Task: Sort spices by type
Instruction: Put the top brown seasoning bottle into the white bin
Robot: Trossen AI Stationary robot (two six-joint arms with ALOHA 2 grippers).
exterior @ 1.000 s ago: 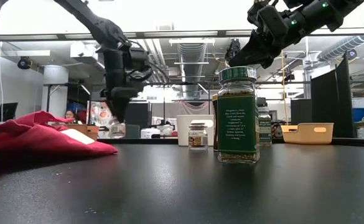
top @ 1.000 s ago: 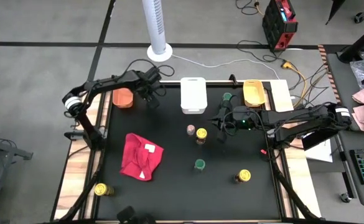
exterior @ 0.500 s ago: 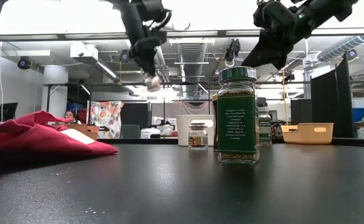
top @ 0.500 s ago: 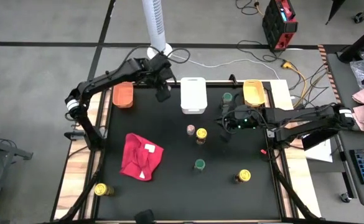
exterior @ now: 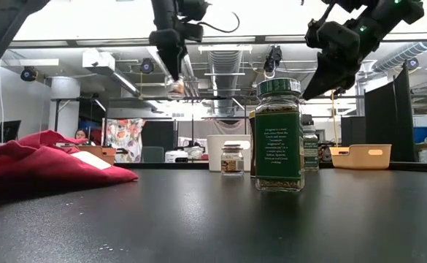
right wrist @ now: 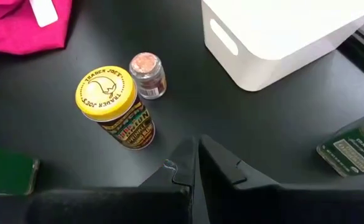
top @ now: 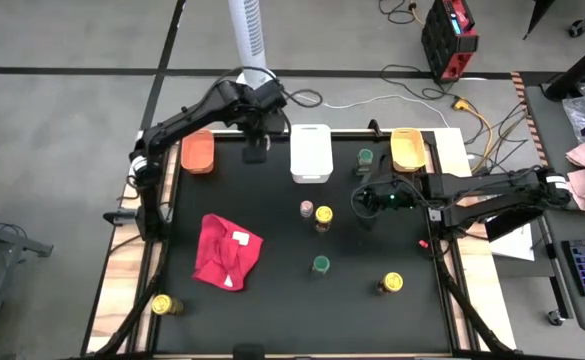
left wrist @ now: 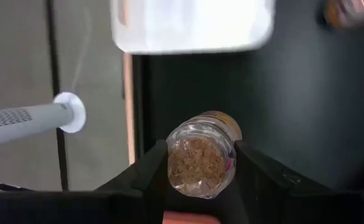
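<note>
My left gripper is shut on a small glass spice jar of brown spice, high above the table's far edge, between the orange bin and the white bin. My right gripper is shut and empty, slanting down over the table right of a yellow-lidded jar and a pink-lidded jar, which stand upright. Other jars stand on their bases: green-lidded ones and yellow-lidded ones. My left gripper pinches the jar's glass body between its two fingers, one on each side, coming from above and pointing steeply down. The jar's spice-filled end faces the wrist and its tan end points away. The jar hangs clear, far above the table.
A red cloth lies at the left middle. A yellow bin stands at the far right. The white bin is just beyond my right gripper. A white fan column rises behind the table's far edge.
My left gripper has risen from table height beside the orange bin, carrying the jar high and a little toward the white bin, and has rolled about its own line. My right gripper has tipped further downward, staying near the same place.
</note>
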